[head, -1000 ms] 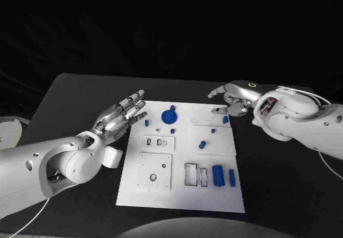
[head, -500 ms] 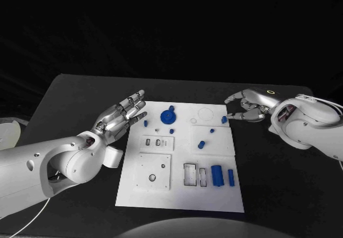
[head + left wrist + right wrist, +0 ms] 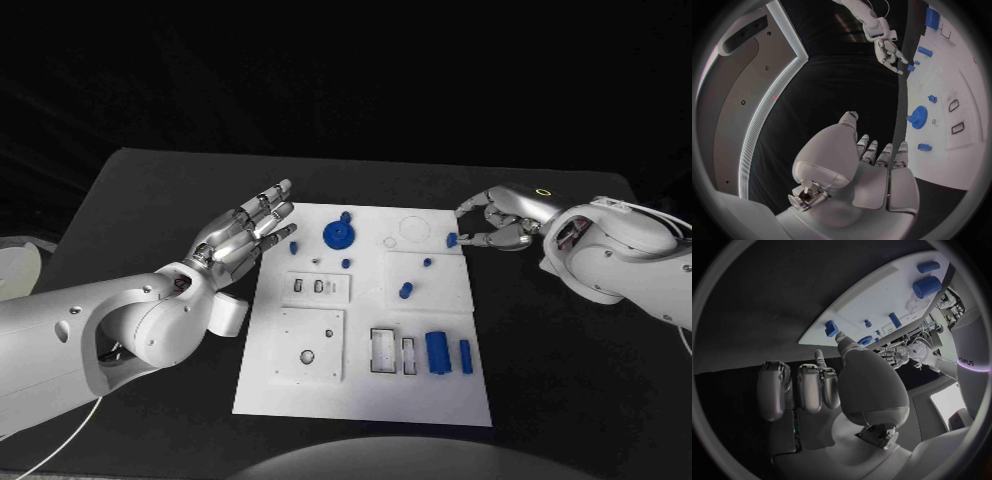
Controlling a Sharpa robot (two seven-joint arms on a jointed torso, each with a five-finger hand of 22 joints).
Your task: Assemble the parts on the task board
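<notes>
We see the left hand [image 3: 242, 232] held flat with fingers spread, grasping nothing, beside the task board [image 3: 368, 395]. The right hand [image 3: 498, 220] has curled fingers at a small blue part [image 3: 451, 239] on the board's right edge; we cannot tell if it grasps it.

The word "SHARPA" reads in small dark letters on a pale curved surface [image 3: 968, 361] beyond the right hand [image 3: 848, 390] in its wrist view; nothing else is legible.
</notes>
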